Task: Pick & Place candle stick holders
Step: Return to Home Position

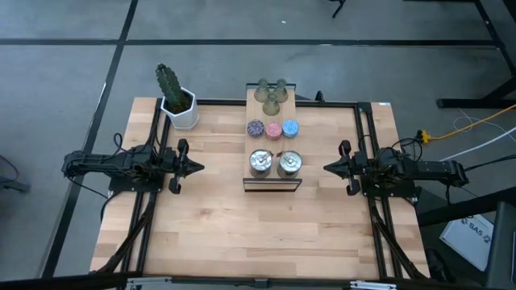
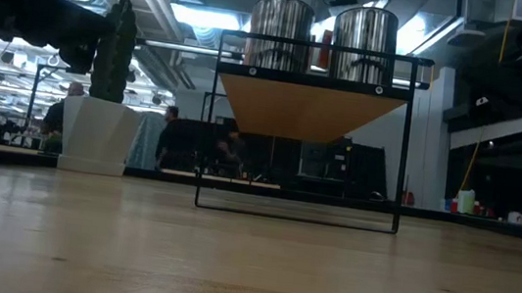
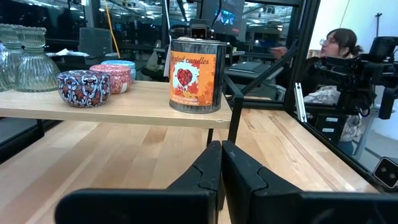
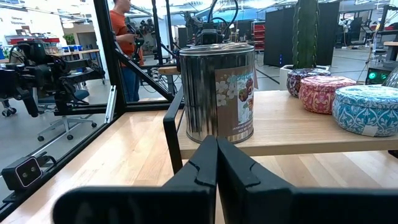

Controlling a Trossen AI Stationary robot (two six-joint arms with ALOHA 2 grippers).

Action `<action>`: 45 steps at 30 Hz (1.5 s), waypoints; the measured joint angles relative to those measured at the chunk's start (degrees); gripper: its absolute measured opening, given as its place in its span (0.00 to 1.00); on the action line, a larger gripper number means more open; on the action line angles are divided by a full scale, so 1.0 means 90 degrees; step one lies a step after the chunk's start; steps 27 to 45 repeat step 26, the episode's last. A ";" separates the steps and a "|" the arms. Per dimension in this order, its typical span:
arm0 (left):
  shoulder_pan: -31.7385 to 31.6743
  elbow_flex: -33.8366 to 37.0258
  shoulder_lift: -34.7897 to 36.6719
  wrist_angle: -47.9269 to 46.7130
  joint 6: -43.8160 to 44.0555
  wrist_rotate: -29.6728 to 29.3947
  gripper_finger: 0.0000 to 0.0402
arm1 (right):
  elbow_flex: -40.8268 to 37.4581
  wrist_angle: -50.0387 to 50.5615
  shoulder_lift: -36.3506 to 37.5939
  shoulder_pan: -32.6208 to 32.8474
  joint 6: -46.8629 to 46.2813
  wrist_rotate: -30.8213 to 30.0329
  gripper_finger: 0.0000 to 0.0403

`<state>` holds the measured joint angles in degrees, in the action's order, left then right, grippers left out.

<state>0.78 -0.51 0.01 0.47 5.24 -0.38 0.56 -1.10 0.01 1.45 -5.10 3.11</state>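
High view is giving us the whole layout: all eight candle stick holders are sitting on the wooden shelf [image 1: 272, 145] in the middle of the table [image 1: 242, 234]. Three bell-shaped holders [image 1: 272, 94] are clustering at the shelf's upper end in this picture. Below them the purple holder [image 1: 255, 128], pink holder [image 1: 273, 130] and blue holder [image 1: 290, 127] are lining up in a row. At the lower end the left can [image 1: 260, 163] and right can [image 1: 289, 163] are standing side by side. The left gripper [image 1: 198, 167] and right gripper [image 1: 327, 167] are hovering above the table on either side of the shelf, pointing at it but apart from it. A cactus [image 1: 168, 83] in a white pot [image 1: 181, 113] is standing at a table corner on the left arm's side.

From the low view we are learning something the overhead hides: the shelf is a raised board on a thin black frame [image 2: 404, 153]. Only the two cans are showing on top there.

Both wrist views are settling the fingers for us: each pair is pressed together, gripping nothing. The left wrist view is showing an orange label on the left can and a seated person [image 3: 336, 50] beyond the table. The right wrist view is showing a floral label on the right can and a standing person in an orange shirt [image 4: 121, 37].
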 joint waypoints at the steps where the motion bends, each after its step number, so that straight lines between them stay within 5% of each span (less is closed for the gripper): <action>1: 0.0000 0.0000 0.0000 0.0000 0.0002 0.0000 0.02 | 0.0000 0.0000 0.0000 -0.0001 0.0002 0.0000 0.01; 45: 0.0000 0.0000 0.0000 0.0000 0.0002 0.0000 0.03 | 0.0000 -0.0001 0.0000 -0.0002 0.0001 0.0000 0.01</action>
